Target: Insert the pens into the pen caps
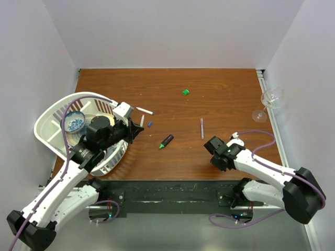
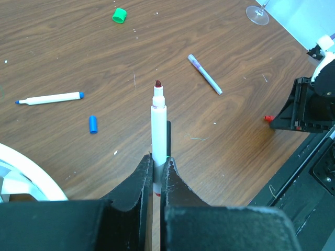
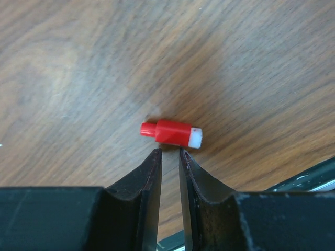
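My left gripper [image 2: 158,159] is shut on a thin white pen [image 2: 158,117] with a dark red tip, held above the table; it also shows in the top view [image 1: 137,130]. The black marker [image 1: 166,141] with a green tip lies mid-table. A second white pen [image 2: 49,98] with a blue tip, the blue cap [image 2: 93,124] and the green cap [image 2: 120,15] lie apart on the wood. The red cap [image 3: 171,133] lies on its side just beyond my right gripper [image 3: 170,151]. Its jaws stand narrowly apart with nothing between them.
A white basket [image 1: 49,117] holding a blue bowl [image 1: 75,121] stands at the left, beside my left arm. A thin grey pen [image 1: 202,128] lies right of centre. An upright wine glass [image 1: 269,99] stands at the right edge. White walls enclose the table.
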